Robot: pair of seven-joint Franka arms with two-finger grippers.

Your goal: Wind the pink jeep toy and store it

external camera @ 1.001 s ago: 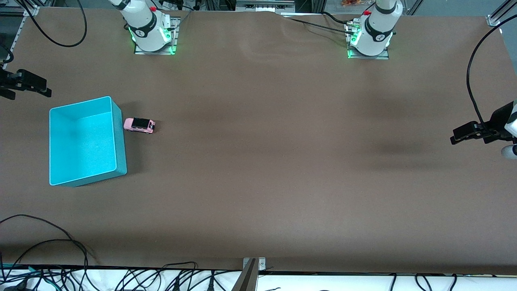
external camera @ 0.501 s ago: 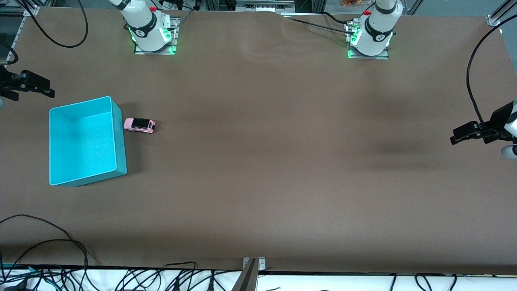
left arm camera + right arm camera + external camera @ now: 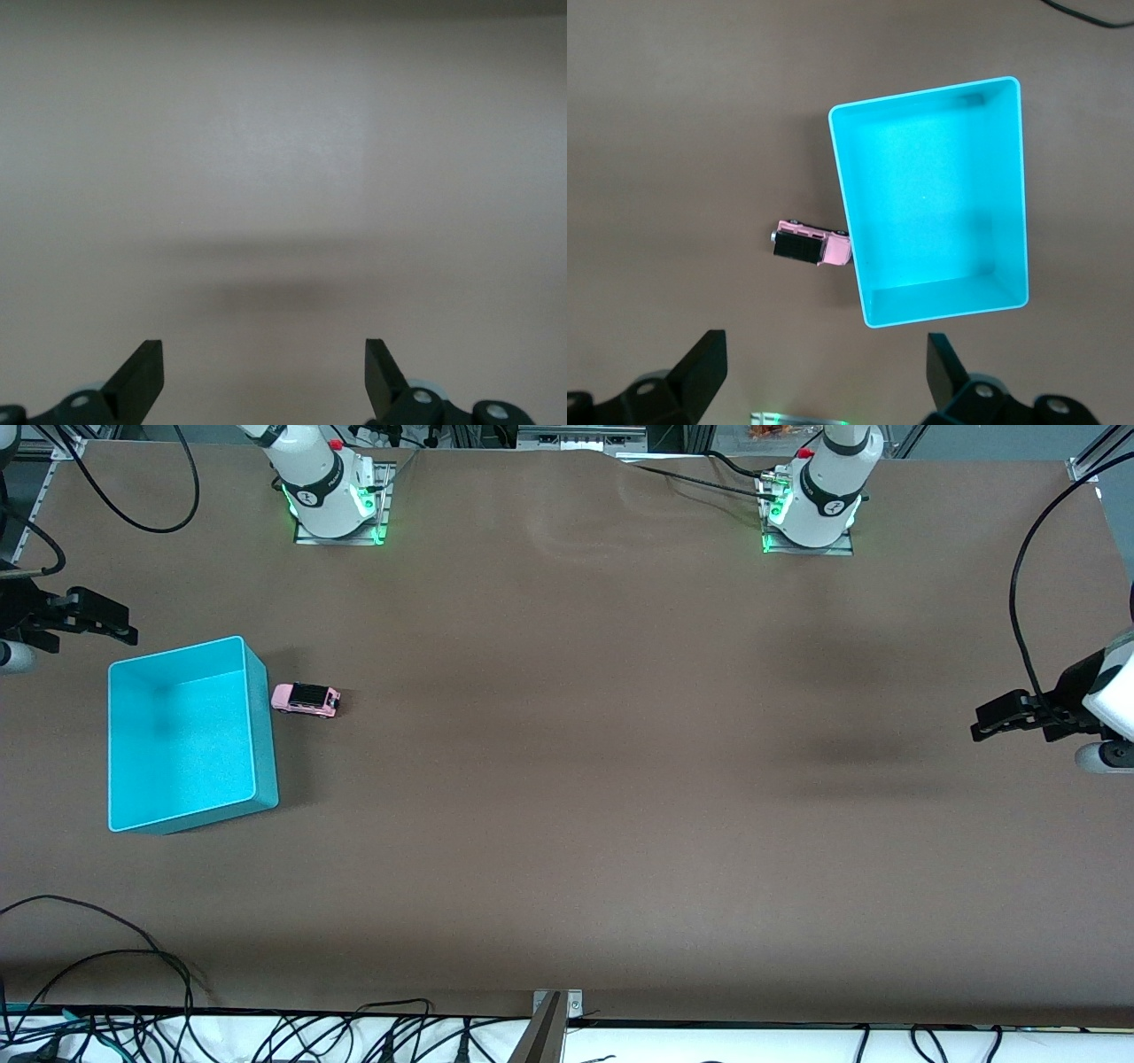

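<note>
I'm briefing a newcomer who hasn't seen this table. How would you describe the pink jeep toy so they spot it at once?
Find the open turquoise box toward the right arm's end of the brown table. The pink jeep toy sits on the tabletop right beside the box's wall, outside it. It is a tiny boxy pink car with a black roof, far smaller than the box.

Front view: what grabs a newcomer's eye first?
The open turquoise plastic box at the right arm's end of the table, with the tiny pink jeep toy on the table right beside it. Both grippers, right and left, hang open at the table's ends, holding nothing.
</note>
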